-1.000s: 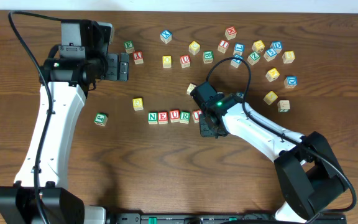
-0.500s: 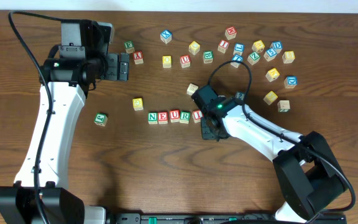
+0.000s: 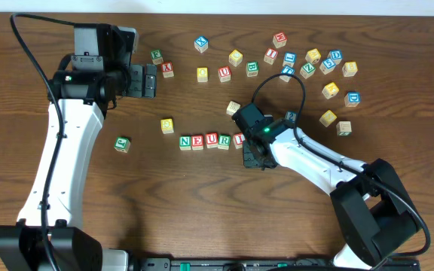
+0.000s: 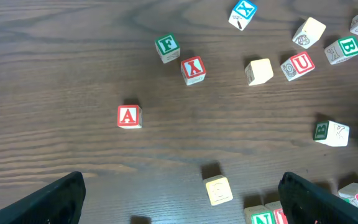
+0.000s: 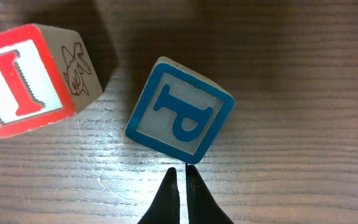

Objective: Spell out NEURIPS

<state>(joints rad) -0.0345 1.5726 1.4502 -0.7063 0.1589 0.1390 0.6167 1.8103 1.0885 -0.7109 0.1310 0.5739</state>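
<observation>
At the far left the left fingers (image 4: 55,198) stood spread wide above the surface (image 3: 202,203) and held nothing. A red A block (image 4: 129,116) lay flat ahead of them with bare wood all around it. Below the A block, a green block (image 3: 122,144) sat alone, and a yellow block (image 3: 167,126) sat near the upper left end of the row (image 3: 211,141). The row's long axis ran straight from left to right in the overhead view. It read N, E, U, R with the blocks side by side and their letters upright. The I block (image 5: 27,78) ended the row, turned a little askew. Just to its right the P block (image 5: 180,116) lay with its blue face up. It was twisted so that one corner pointed toward the I block, with a narrow gap between the two, so it was out of line with the row. The right fingers (image 5: 169,199) were pressed together and pinched nothing, their tips right at the edge of the P block. Wide bare wood lay below the row and beyond the P block. The loose blocks (image 3: 330,90) crowded the upper right, well apart from the row.
</observation>
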